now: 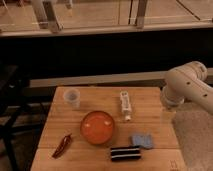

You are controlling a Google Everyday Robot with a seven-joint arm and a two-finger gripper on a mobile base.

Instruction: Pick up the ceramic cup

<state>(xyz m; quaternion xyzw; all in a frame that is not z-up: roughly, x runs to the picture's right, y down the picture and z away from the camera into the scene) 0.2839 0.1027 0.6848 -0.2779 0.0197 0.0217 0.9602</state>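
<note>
- The small, pale grey-white ceramic cup stands upright near the wooden counter's far left corner, apart from the wide orange-red bowl, so it looks easy to reach.
- The end effector is in frame at the end of the white arm on the right, released and empty.

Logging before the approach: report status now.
Gripper in frame, open; arm right of table. Ceramic cup upright, untouched, far-left corner. White bottle lying between arm and cup.
</note>
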